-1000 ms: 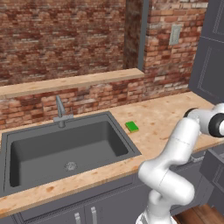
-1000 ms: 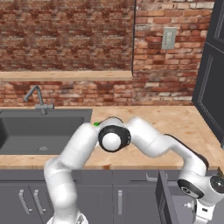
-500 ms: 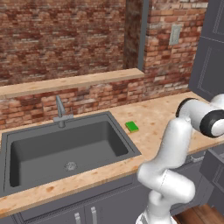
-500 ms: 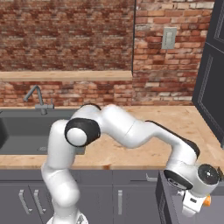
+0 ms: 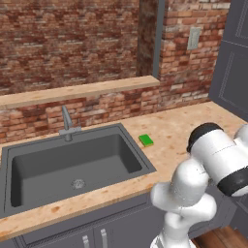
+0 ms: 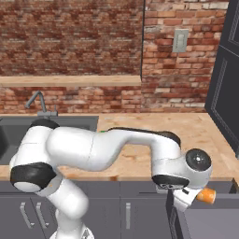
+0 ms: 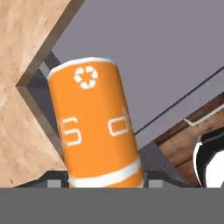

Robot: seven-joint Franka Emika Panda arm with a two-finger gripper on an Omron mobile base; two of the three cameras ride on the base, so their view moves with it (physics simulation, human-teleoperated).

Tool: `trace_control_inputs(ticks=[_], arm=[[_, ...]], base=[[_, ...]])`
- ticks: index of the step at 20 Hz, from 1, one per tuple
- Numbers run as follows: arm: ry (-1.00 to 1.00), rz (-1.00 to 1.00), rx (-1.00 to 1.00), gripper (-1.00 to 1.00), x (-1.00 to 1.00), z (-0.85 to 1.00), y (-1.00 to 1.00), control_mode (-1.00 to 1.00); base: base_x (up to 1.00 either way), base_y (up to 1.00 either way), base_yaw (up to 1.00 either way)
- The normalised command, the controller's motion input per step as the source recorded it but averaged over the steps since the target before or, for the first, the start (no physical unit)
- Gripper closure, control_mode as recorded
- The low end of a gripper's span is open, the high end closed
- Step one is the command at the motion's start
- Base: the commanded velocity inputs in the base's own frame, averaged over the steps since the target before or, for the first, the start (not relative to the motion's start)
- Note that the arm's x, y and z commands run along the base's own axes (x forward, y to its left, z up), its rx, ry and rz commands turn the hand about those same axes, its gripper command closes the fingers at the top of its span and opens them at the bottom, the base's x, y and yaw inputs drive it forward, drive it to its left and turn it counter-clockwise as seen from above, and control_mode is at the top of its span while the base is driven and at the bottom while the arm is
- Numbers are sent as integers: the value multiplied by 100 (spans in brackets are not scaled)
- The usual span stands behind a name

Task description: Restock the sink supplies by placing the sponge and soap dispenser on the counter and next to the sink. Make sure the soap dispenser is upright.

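My gripper [image 6: 190, 192] hangs below the counter's front edge at the right and is shut on the soap dispenser [image 6: 206, 195], an orange bottle that lies about level there. In the hand view the soap dispenser [image 7: 94, 127] stands between my dark fingertips [image 7: 56, 178], its white-banded end nearest the hand; the pump top is hidden. The green sponge [image 5: 146, 140] lies flat on the tan counter [image 5: 186, 133], just right of the dark grey sink [image 5: 72, 162] with its slim faucet [image 5: 66, 124].
An open grey cabinet compartment [image 6: 207, 219] sits right under the hand. A tall dark cabinet [image 6: 228, 74] closes off the counter's right end. A wooden ledge [image 5: 80, 91] runs along the brick wall behind the sink. My arm's elbow [image 6: 32, 163] bulks low at the left.
The hand has come up and a little leftward with the orange bottle in it, out of the compartment. The arm's elbow has swung far to the left.
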Motion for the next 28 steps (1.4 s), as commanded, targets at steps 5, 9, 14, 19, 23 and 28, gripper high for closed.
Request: trace_control_inputs(ticks=[5, 9, 14, 19, 23, 28], arm=[[0, -12, -1, 100, -1, 99, 76, -100], [1, -2, 0, 100, 0, 87, 90, -100], [7, 0, 0, 100, 0, 70, 93, -100], [11, 2, 4, 100, 0, 41, 86, -100], [6, 8, 13, 100, 0, 17, 70, -100], [3, 12, 16, 100, 0, 9, 56, -100]], base=[[0, 0, 0], [0, 0, 0], [0, 0, 0], [0, 0, 0], [0, 0, 0], [0, 0, 0]])
